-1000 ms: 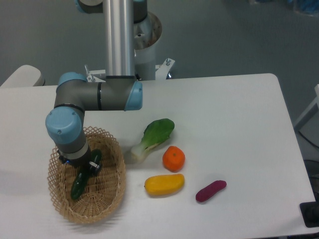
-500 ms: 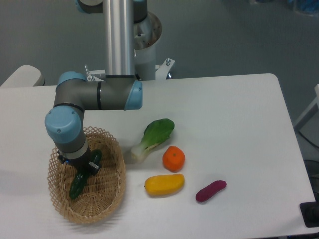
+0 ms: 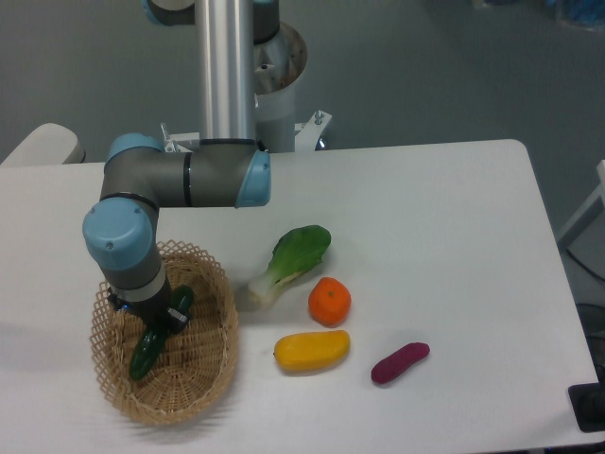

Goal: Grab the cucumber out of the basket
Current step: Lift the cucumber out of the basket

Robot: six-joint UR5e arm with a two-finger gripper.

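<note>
We see the arm reach down into the basket (image 3: pixel 203 378), which sits at the table's (image 3: pixel 454 236) front left corner, its woven rim close to the front edge. The gripper (image 3: pixel 157 324) is low inside the basket, mostly hidden under the wrist, and it appears closed on the cucumber (image 3: pixel 148 350) near the middle of its length; the cucumber slants from upper right to lower left, its lower end over the basket floor near the left wall. We cannot tell whether that end touches the weave. The basket's right rim is free of the arm. To the right of the basket, apart from it, lies the bok choy (image 3: pixel 293 260), with the orange (image 3: pixel 329 301) just below its leafy end and the yellow fruit (image 3: pixel 312 350) just below the orange. The purple vegetable (image 3: pixel 400 362) lies further right, near the front edge. The right quarter of the table is bare white surface out to its rounded far corner. The arm's column (image 3: pixel 227 71) rises behind the table's back edge.
</note>
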